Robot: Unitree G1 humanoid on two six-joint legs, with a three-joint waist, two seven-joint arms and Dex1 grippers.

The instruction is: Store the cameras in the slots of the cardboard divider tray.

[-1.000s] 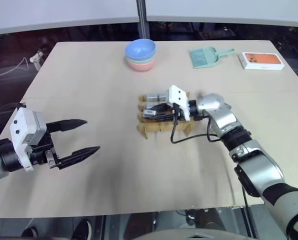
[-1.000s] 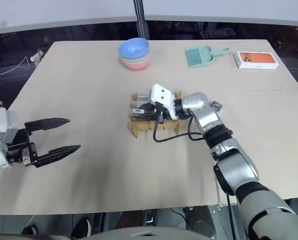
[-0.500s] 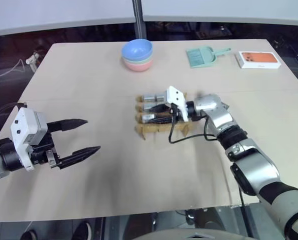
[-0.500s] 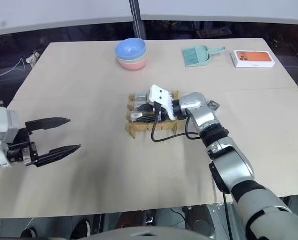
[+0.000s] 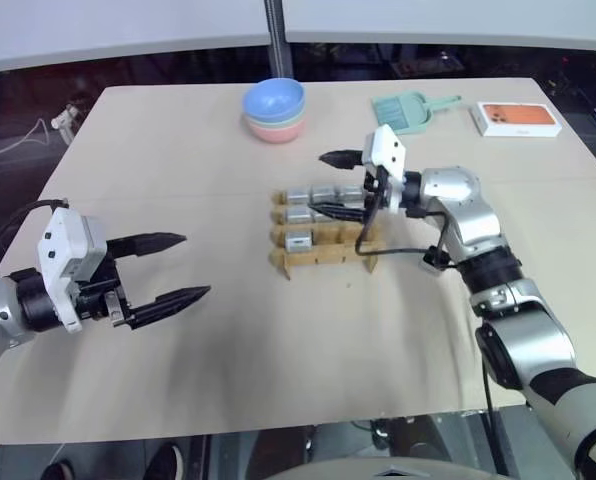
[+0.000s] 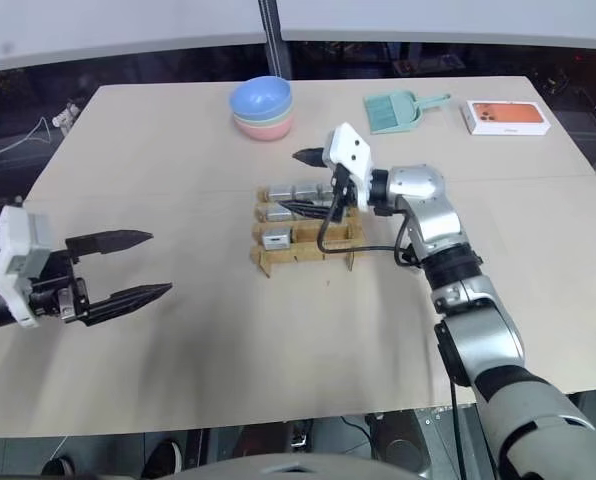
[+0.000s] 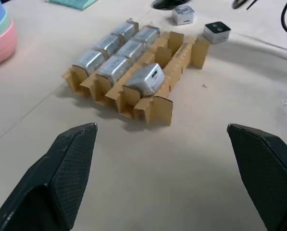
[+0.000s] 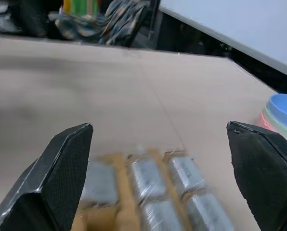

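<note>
The cardboard divider tray (image 5: 323, 258) sits mid-table with several silver-grey cameras (image 5: 300, 214) lying in its slots. The nearest camera (image 7: 146, 79) rests tilted in a front slot. Two loose cameras (image 7: 215, 31) lie on the table just past the tray in the left wrist view. My right gripper (image 5: 336, 185) hovers open over the tray's far side, pointing left, nothing between its fingers; its wrist view looks down on the tray (image 8: 122, 192). My left gripper (image 5: 190, 267) is open and empty, well to the tray's left.
Stacked blue and pink bowls (image 5: 275, 108) stand at the back. A teal dustpan (image 5: 406, 112) and an orange-and-white box (image 5: 518, 118) lie at the back right. A black cable (image 5: 398, 250) from my right wrist hangs by the tray's right end.
My right gripper opened and lifted off the tray, leaving a camera in its slot. The left gripper moved a little to the right.
</note>
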